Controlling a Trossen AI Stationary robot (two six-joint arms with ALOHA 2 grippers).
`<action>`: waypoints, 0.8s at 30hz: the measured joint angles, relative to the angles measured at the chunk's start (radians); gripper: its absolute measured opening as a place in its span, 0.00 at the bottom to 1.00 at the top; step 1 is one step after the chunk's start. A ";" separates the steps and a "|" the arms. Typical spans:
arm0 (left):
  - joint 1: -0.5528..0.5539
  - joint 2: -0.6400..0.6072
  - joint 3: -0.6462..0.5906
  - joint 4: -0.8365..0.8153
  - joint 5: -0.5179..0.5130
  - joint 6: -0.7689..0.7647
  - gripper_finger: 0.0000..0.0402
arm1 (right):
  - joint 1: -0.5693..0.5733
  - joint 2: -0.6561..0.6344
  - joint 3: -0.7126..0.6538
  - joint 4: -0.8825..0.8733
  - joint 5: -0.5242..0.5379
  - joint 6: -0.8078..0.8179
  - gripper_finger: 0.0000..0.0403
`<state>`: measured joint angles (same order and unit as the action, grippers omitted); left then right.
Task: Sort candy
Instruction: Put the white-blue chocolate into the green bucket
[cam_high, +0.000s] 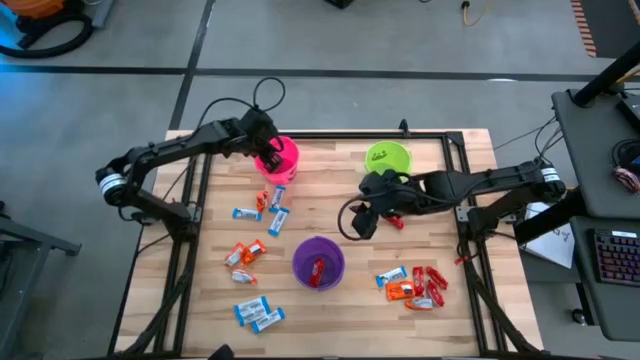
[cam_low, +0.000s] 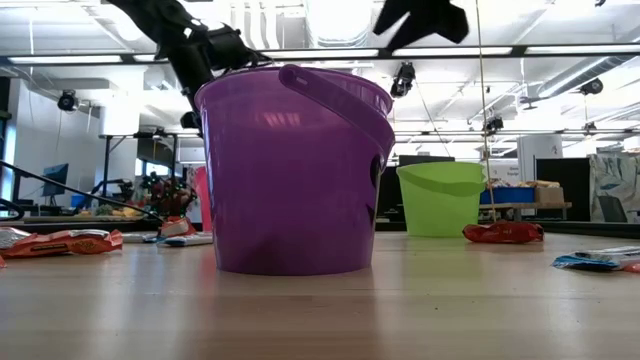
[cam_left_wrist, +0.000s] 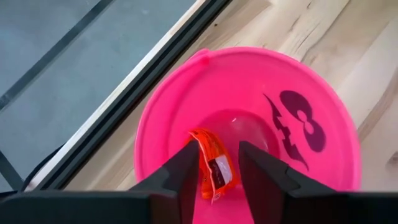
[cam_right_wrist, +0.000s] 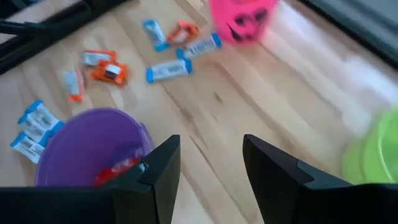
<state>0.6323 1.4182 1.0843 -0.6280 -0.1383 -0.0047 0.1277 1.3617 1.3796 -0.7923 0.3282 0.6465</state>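
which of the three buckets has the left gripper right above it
The pink bucket, at the table's far left; the left gripper hangs over its mouth. The purple and green buckets have none directly above.

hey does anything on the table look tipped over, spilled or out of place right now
Nothing stands out. The pink cup, green cup and purple cup all stand upright, and the loose candies are simply still unsorted.

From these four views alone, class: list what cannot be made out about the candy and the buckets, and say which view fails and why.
- Green bucket: contents too small in the high view, hidden by its wall in the low view, cut off and blurred in the right wrist view.
- Orange candy between the left gripper fingers: gripped or released, unclear.
- Pink bucket: mostly hidden behind the purple bucket in the low view.
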 joint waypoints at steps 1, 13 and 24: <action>-0.002 -0.009 0.000 -0.003 0.000 -0.005 0.25 | -0.005 0.000 0.000 -0.028 -0.004 0.032 0.41; -0.076 -0.249 0.000 -0.008 0.023 -0.106 0.26 | -0.018 0.000 -0.017 -0.380 -0.286 0.280 0.41; -0.289 -0.472 0.000 0.061 0.025 -0.263 0.26 | 0.205 0.000 -0.196 -0.263 -0.371 -0.264 0.41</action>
<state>0.3434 0.9459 1.0840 -0.5667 -0.1135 -0.2678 0.3329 1.3617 1.1833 -1.0554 -0.0426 0.3826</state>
